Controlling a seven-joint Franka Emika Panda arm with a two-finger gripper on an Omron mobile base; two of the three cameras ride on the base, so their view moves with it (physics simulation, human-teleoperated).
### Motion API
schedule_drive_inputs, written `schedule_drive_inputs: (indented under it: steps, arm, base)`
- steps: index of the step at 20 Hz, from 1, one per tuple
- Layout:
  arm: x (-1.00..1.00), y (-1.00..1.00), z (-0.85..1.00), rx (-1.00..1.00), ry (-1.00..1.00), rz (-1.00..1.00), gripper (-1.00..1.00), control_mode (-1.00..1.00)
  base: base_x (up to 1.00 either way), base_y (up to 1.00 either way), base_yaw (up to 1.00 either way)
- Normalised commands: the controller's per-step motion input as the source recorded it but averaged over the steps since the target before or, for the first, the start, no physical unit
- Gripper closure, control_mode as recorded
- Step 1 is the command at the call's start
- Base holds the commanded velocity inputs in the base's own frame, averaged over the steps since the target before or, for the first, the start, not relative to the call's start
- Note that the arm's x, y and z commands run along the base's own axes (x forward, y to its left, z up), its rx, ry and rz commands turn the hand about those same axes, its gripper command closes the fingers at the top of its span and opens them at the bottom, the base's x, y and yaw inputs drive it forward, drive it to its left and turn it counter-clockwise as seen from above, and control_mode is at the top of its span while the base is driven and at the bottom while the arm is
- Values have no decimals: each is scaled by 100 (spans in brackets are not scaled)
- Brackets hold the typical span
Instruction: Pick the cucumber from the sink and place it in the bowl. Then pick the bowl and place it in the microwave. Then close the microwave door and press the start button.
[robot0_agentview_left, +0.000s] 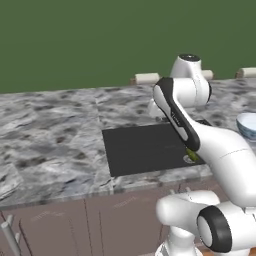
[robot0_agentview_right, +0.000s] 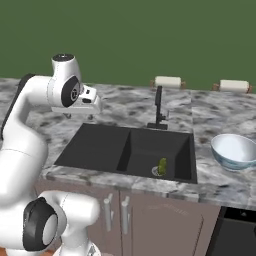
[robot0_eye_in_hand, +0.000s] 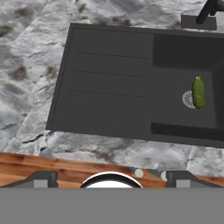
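Place: a kitchen, rendered rather than real
Counter: grey-veined marble countertop (robot0_agentview_right: 125, 107) running wall to wall
Sink: matte black sink (robot0_agentview_right: 100, 145) set into the counter, with a slim black faucet (robot0_agentview_right: 159, 107) behind it
Cabinets: brown base cabinets (robot0_agentview_right: 150, 215) with metal bar handles under the counter
Food and dishes: a cucumber (robot0_agentview_right: 162, 166) by the drain — a bowl (robot0_agentview_right: 235, 150) on the counter
Wall: plain dark green wall (robot0_agentview_right: 150, 35) — paper towel rolls (robot0_agentview_right: 167, 81) along it

Arm is reaching forward, elbow up high, wrist bending downward; gripper (robot0_agentview_right: 80, 116) is pointing straight down, jaws standing wide open, holding nothing.
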Motion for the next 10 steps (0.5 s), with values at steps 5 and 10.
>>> schedule_drive_inputs:
  steps: [5, 10]
  arm:
    - [0, 0, 0, 0, 0, 0, -100, 100]
    - [0, 0, 0, 0, 0, 0, -100, 100]
  base:
    - [-11, -65, -3]
    - [0, -67, -4]
